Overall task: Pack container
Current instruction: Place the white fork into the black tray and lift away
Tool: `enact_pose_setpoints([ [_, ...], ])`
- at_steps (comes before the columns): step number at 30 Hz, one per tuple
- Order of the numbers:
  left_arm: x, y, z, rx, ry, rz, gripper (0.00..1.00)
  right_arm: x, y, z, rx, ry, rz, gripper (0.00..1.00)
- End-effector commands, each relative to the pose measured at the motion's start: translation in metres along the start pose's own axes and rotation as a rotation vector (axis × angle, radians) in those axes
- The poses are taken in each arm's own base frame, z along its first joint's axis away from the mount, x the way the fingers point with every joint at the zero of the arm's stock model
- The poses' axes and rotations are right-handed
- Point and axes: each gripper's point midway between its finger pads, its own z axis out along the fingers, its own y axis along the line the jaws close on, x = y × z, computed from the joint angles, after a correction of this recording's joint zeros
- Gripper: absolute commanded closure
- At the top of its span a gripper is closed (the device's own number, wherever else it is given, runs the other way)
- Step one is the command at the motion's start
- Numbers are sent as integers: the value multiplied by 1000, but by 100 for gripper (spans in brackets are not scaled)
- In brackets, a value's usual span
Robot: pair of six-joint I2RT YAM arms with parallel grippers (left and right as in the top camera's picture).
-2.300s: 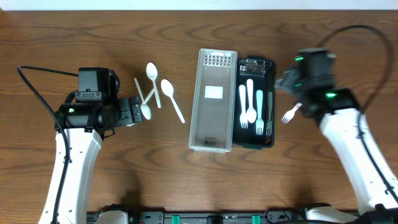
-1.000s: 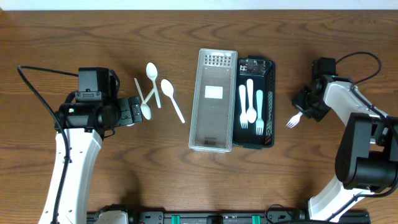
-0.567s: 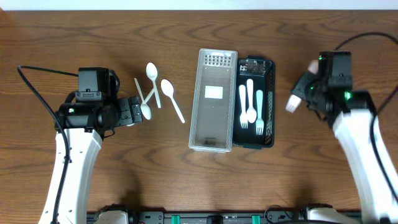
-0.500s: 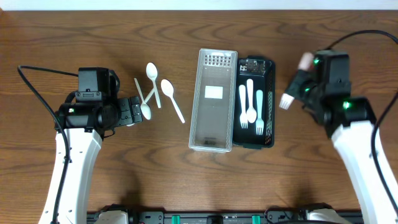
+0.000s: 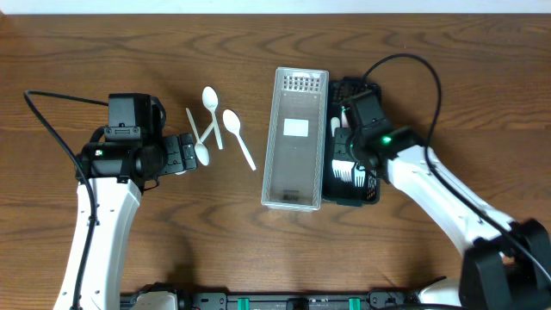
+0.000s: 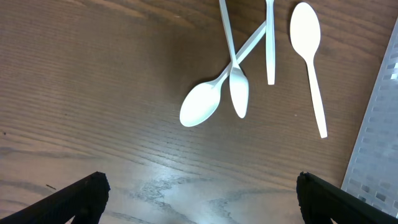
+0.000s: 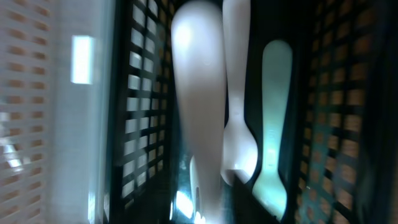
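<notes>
- Overhead: shows a black latticed plastic basket [image 5: 372,93] just right of the bench's middle, long sides running from far edge to near edge, touching a clear rectangular plastic basket [image 5: 295,164] on its left.
- Places the right gripper [image 5: 346,142] directly over the black basket, above white plastic forks [image 5: 349,172] lying lengthwise inside.
- Puts a loose cluster of white plastic spoons [image 5: 231,122] between the clear basket and the left gripper [image 5: 185,153], toward the bench's left edge. Makes the left arm clearly the nearer one to them, with nothing in between.
- Left wrist: shows two dark fingertips [image 6: 87,190] spread wide at the lower corners, gripping nothing.
- Finds the spoons [image 6: 199,109] just ahead on bare wood, three crossing near their handles, a fourth apart beside the clear basket's corner [image 6: 379,143]. Sets two bowls nearest the fingertips, handles pointing away.
- Right wrist: fills the middle with a blurred white plastic fork [image 7: 198,93], larger than the others, so judged to be up off the basket floor and pinched by the right gripper, fingers themselves blurred at the bottom edge.
- Lines that fork's long axis up with the basket's lattice [image 7: 326,93] and with a white fork [image 7: 239,143] and a pale teal fork [image 7: 277,124] resting below.
- Leaves the clear basket off to the left, out of the path. Calls, by this reading, only for a straight lowering and release, at the risk of landing across the forks beneath.
</notes>
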Motion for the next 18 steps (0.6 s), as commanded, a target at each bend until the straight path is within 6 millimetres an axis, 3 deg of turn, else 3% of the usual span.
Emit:
enact_pose_setpoints([
  [1, -7, 4, -5, -19, -19, 11, 2, -14, 0, -4, 20, -61, -11, 38],
  [4, -7, 4, -5, -19, -19, 11, 2, -33, -8, -22, 45, -122, -21, 30],
  [8, -7, 4, -5, -17, -19, -1, 2, -61, -25, -67, 32, -231, 43, 22],
  [11, -3, -17, -5, 104, 2, 0, 2, -77, -54, -103, 42, -319, 123, 15],
  [15, 3, -46, -11, 275, 34, 1, 2, -76, -102, -128, 110, -343, 229, 12],
  [18, -6, -48, -12, 287, -2, -5, 2, -63, -132, -128, 176, -287, 291, 12],
])
